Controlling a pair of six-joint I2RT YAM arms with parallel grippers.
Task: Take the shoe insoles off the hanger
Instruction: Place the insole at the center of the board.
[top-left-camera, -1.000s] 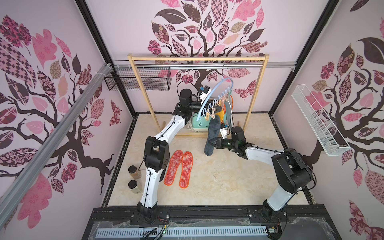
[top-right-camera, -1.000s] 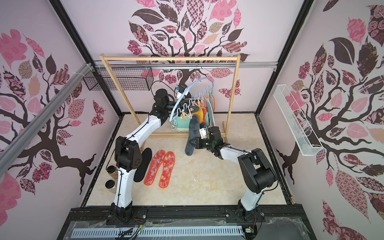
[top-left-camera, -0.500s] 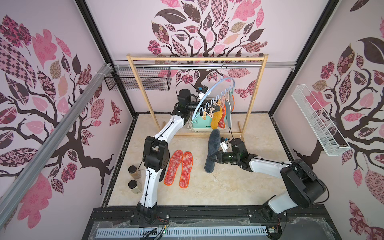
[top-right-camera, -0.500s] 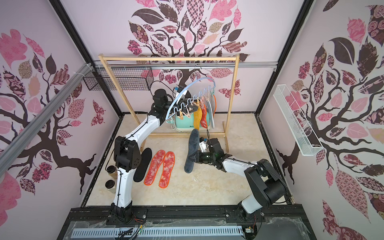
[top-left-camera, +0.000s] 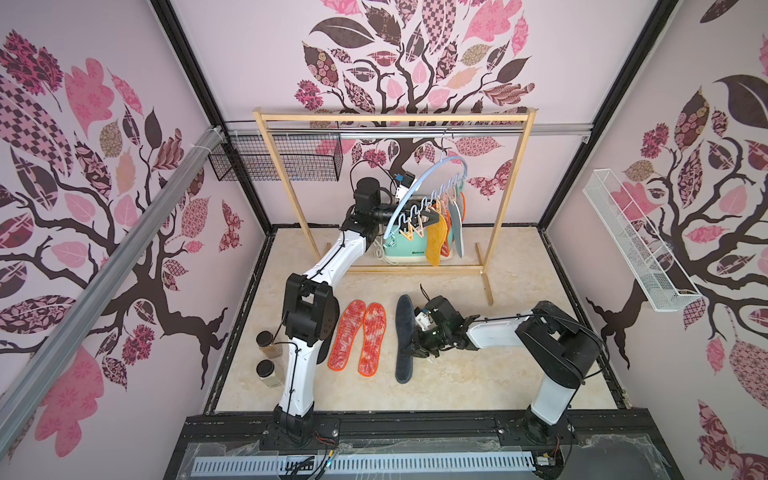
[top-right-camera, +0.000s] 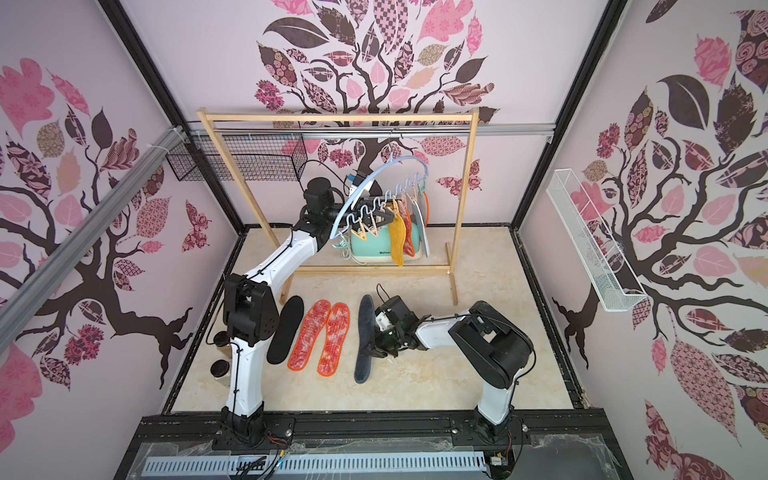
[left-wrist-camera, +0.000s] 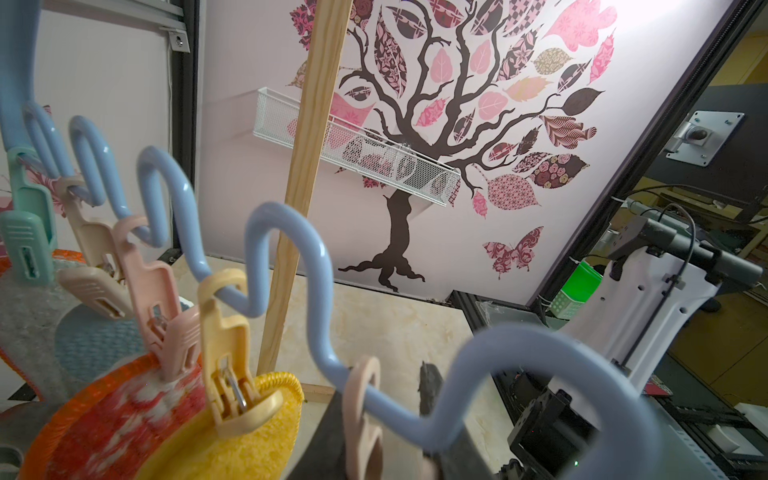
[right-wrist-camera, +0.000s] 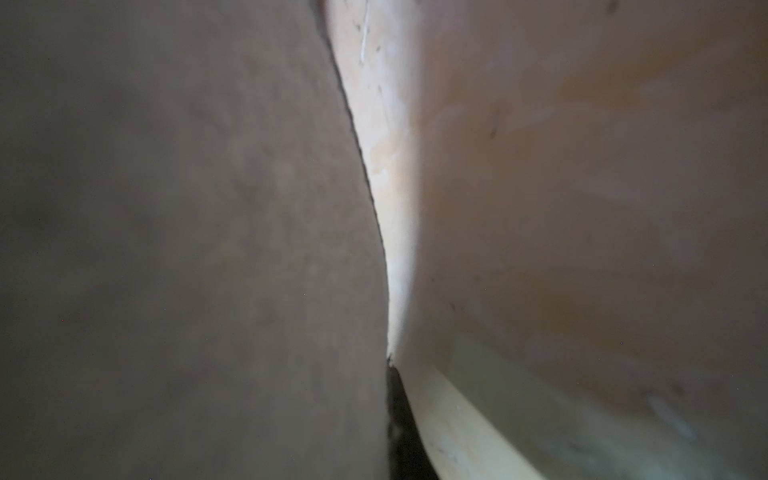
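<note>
Top views, both of them, show the right gripper (top-left-camera: 412, 350) low over the floor (top-left-camera: 478, 374), its jaws pinched almost together on the long edge of the dark grey insole (top-left-camera: 403, 328). The insole stretches lengthwise along the floor beside the gripper (whether it lies fully flat or is a little raised at the grip I cannot tell). In the right wrist view its grey face fills one side and the pale floor the other. Just beside it lies the red-mottled pair (top-left-camera: 372, 336), side by side and touching. In a top view the black insole (top-right-camera: 284, 330) lies next to them, close to the left arm's elbow. The hanger (top-left-camera: 409, 193) hangs under the top bar of the wooden rack (top-left-camera: 390, 120), and the left gripper (top-left-camera: 424, 212) is at its wavy lower bar, jaws narrow and closed on it. In the left wrist view a beige clothespin (left-wrist-camera: 226, 353) clamps the mustard yellow insole (left-wrist-camera: 249, 449) and a pink clothespin (left-wrist-camera: 162, 307) clamps the red-mottled insole (left-wrist-camera: 112, 428) behind it. A pale blue-grey insole (top-left-camera: 457, 232) hangs farther along
</note>
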